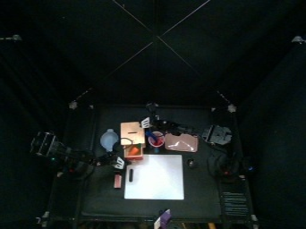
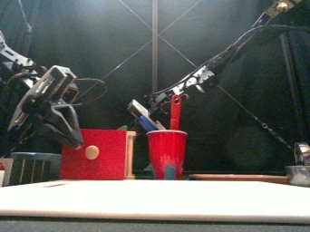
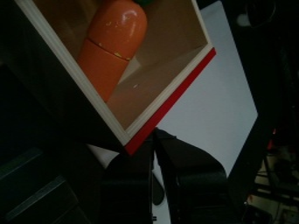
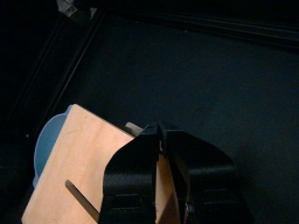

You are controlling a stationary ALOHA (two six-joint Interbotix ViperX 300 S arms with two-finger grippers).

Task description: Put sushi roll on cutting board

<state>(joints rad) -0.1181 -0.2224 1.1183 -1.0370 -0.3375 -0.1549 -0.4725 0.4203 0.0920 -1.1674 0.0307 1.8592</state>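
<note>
1. Left tool (image 3: 159, 144) hangs just left of the white cutting board (image 3: 222, 96), beside the red box (image 3: 176, 96); grip cannot be told.
2. Right tool (image 4: 162, 136): likewise unclear.
3. Sushi roll: not discernible.

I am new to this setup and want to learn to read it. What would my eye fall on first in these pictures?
Probably the large white cutting board, lying flat at the table's front, the brightest thing in the top view. Next the red cup standing behind it in the front view, with utensils sticking out, beside a red box. In the left wrist view, a big orange carrot-like piece lies inside a red-edged box.
</note>
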